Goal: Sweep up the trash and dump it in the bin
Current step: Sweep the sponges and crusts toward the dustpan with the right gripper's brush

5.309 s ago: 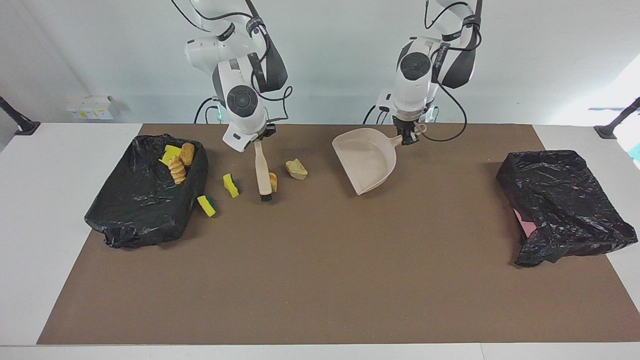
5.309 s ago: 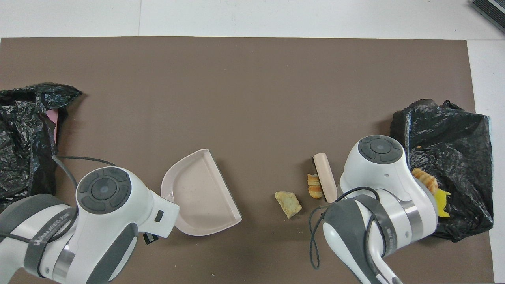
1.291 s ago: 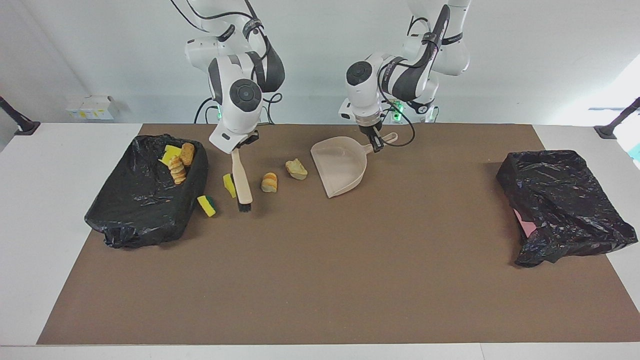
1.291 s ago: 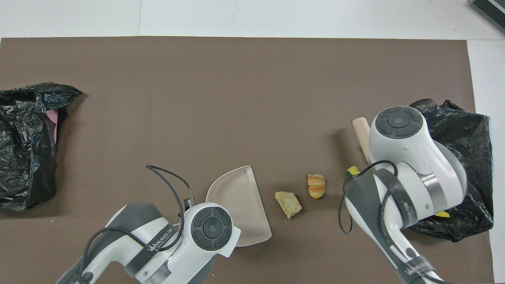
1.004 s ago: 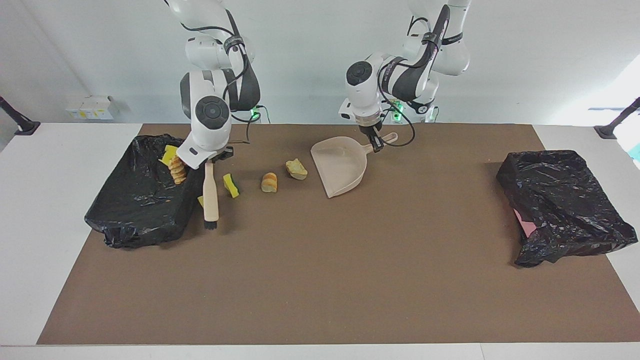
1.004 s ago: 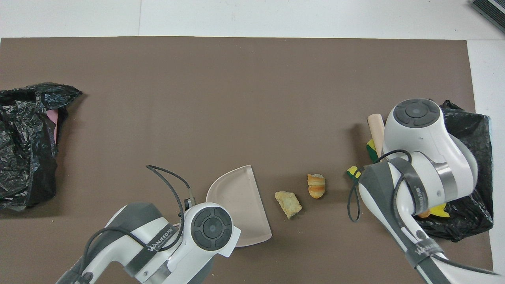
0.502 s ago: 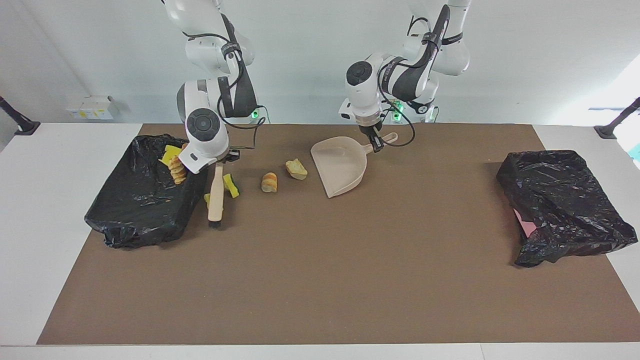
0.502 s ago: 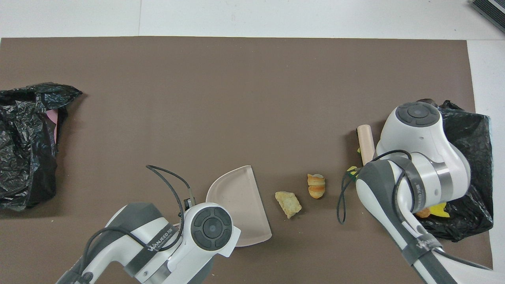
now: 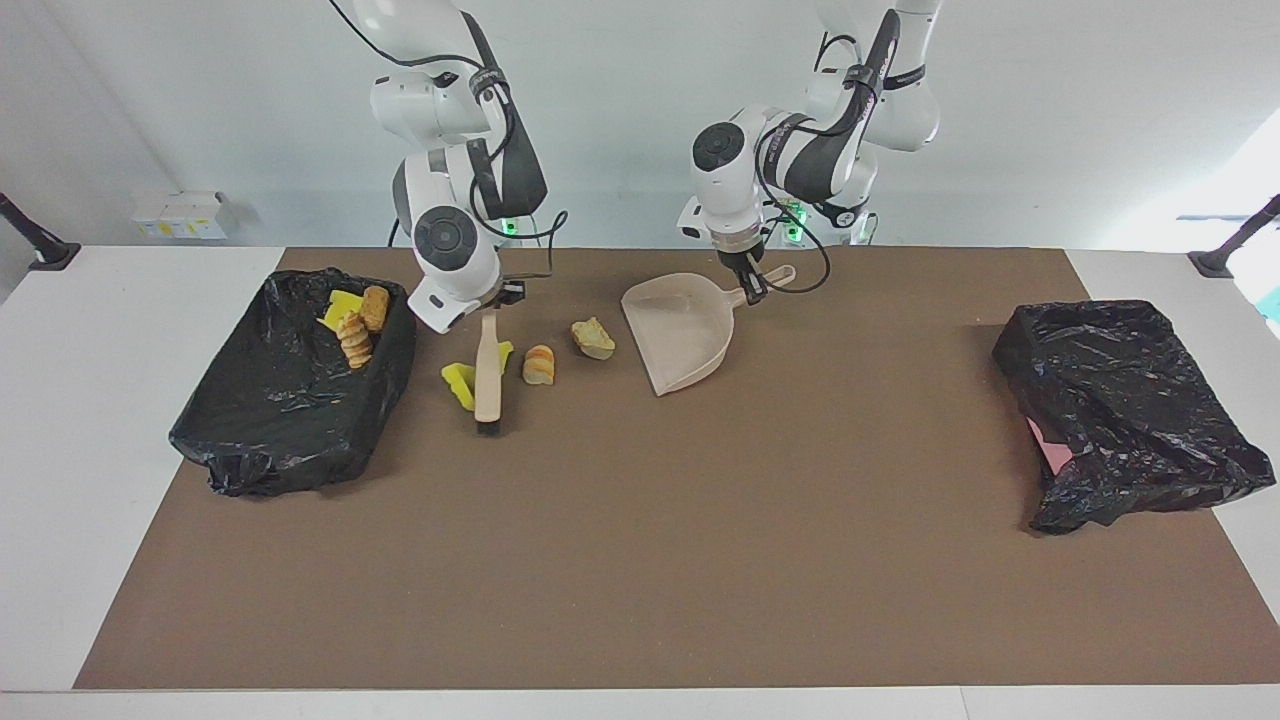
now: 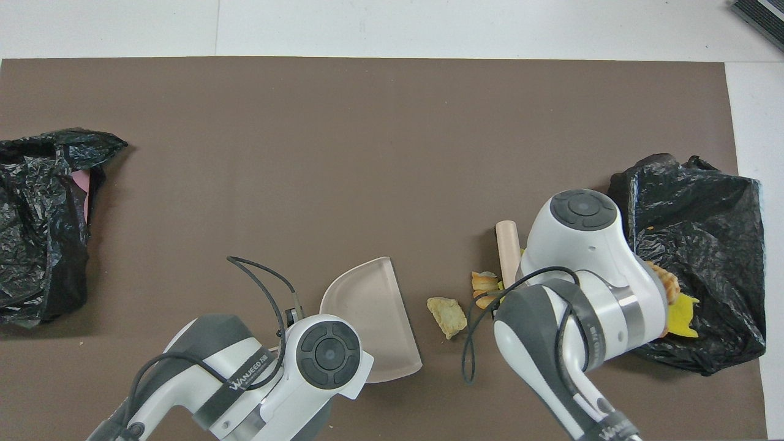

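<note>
In the facing view, the right end effector (image 9: 493, 303) is clenched on the handle of a brush (image 9: 488, 378), whose bristles touch the brown surface (image 9: 640, 560) just below it. A yellow sponge bit (image 9: 459, 384) lies against the brush on the side toward the black-lined bin (image 9: 290, 400); a second sponge piece (image 9: 505, 352) and a tan pastry lump (image 9: 539, 364) sit on its dustpan side. Another pale lump (image 9: 593, 339) lies between them and the dustpan (image 9: 678, 333), which the left end effector (image 9: 749, 283) grasps by its handle. More trash (image 9: 355, 318) rests inside the bin.

These bits look light and soft; sponges likely tumble or spring away, so a low, steady brush stroke should suit better than pinching.

From overhead, the right end effector is hidden under its own arm; only the brush tip (image 10: 507, 248) shows, with the pastry lump (image 10: 484, 285) beside it. The other lump (image 10: 448, 316) lies near the dustpan's (image 10: 373, 315) open lip.
</note>
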You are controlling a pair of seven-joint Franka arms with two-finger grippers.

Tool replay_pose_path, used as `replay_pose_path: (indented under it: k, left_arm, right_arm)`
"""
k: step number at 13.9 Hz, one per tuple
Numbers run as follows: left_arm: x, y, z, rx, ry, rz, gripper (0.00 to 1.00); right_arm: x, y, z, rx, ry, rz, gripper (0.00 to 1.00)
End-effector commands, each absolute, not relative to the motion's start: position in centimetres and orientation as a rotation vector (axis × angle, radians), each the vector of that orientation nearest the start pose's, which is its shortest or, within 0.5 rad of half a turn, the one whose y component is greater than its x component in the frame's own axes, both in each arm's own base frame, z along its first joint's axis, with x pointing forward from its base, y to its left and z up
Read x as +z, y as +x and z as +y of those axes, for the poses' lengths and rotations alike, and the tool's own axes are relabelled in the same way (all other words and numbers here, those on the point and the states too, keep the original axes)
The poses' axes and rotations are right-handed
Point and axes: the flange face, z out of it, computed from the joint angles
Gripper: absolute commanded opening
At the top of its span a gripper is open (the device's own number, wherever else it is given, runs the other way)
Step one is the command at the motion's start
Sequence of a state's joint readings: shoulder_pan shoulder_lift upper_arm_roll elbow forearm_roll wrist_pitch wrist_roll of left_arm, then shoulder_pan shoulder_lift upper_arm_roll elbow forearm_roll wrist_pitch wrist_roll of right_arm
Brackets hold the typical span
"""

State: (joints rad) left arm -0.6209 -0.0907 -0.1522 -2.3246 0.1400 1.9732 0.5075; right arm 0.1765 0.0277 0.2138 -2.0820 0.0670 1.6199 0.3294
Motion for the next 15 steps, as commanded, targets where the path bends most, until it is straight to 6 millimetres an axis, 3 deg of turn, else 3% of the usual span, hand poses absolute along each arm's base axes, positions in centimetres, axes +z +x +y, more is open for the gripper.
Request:
replay_pose_path:
  k: [1,3,4,5,6,9,12,15]
  left_arm:
    - [35.8,34.0,-32.0,0.341,-2.296,1.827,0.00]
    - [35.9,34.1,-31.9,0.339,-2.298,1.826,0.00]
    - [35.9,34.1,-31.9,0.339,-2.298,1.826,0.00]
    - [35.9,34.1,-32.0,0.337,-2.299,1.826,0.00]
    - [35.9,34.1,-32.0,0.337,-2.300,1.826,0.00]
    - [35.9,33.9,-32.1,0.344,-2.303,1.816,0.00]
    - [35.9,33.8,-32.2,0.340,-2.324,1.787,0.00]
    - [35.9,33.8,-32.2,0.341,-2.331,1.783,0.00]
  right_arm:
    - [43.3,48.8,18.8,0.772,-3.261,-0.054,0.00]
    - [43.6,50.2,18.6,0.797,-3.292,-0.090,0.00]
    - [42.7,50.0,17.3,0.821,-3.281,-0.123,0.00]
    - [41.9,50.1,14.5,0.841,-3.253,-0.115,0.00]
    - [40.8,49.7,11.9,0.845,-3.222,-0.119,0.00]
    - [37.9,46.4,9.8,0.766,-3.183,-0.236,0.00]
    - [35.2,44.6,12.0,0.765,-3.045,-0.157,0.00]
    - [35.4,42.8,18.1,0.753,-2.982,-0.246,0.00]
